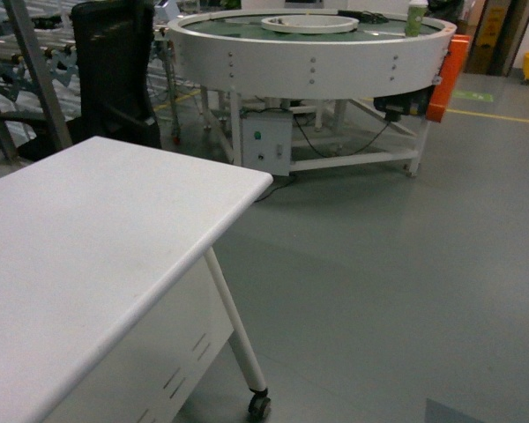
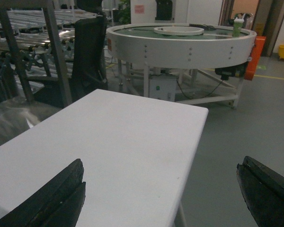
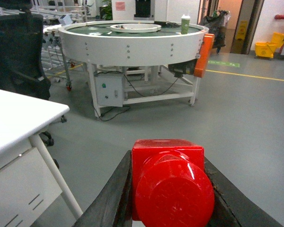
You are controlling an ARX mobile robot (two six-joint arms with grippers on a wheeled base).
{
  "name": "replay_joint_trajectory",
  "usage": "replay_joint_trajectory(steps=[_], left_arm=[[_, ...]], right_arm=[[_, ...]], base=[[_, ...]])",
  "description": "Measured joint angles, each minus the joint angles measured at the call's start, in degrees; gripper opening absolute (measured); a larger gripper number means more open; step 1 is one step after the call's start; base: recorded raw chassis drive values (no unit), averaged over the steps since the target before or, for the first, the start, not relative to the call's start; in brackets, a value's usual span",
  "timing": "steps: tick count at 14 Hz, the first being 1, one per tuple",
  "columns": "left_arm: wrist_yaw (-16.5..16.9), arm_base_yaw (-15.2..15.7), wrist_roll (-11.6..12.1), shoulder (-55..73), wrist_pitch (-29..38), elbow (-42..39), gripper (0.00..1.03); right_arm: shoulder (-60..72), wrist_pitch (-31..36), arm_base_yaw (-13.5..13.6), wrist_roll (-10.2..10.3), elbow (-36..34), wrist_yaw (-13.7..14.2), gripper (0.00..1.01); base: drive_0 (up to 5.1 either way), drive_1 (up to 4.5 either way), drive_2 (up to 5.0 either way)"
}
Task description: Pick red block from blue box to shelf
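The red block fills the bottom of the right wrist view, its round stud facing the camera. My right gripper is shut on it, one black finger pressed against each side, held above grey floor beside the white table. In the left wrist view my left gripper is open wide with nothing between its fingers, hovering over the white table near its right edge. Neither gripper shows in the head view. The blue box and the shelf are out of view.
A white table on casters takes up the left of the head view. Beyond it stand a round white conveyor table, a black chair and a metal frame with roller tracks. Grey floor lies to the right.
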Motion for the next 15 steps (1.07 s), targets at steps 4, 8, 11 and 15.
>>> replay_joint_trajectory(steps=[4,8,11,15], left_arm=[[0.02,0.0,0.0,0.0,0.0,0.0,0.98],[0.0,0.0,0.0,0.0,0.0,0.0,0.98],[0.0,0.0,0.0,0.0,0.0,0.0,0.98],[0.0,0.0,0.0,0.0,0.0,0.0,0.98]], right_arm=[[0.0,-0.02,0.0,0.0,0.0,0.0,0.28],[0.0,0.0,0.0,0.0,0.0,0.0,0.28],[0.0,-0.02,0.0,0.0,0.0,0.0,0.28],[0.0,0.0,0.0,0.0,0.0,0.0,0.28]], base=[[-1.5,-1.55,-1.5],[-1.5,-1.55,-1.5],[-1.6,-1.58,-1.6],[-1.5,-1.5,-1.5]])
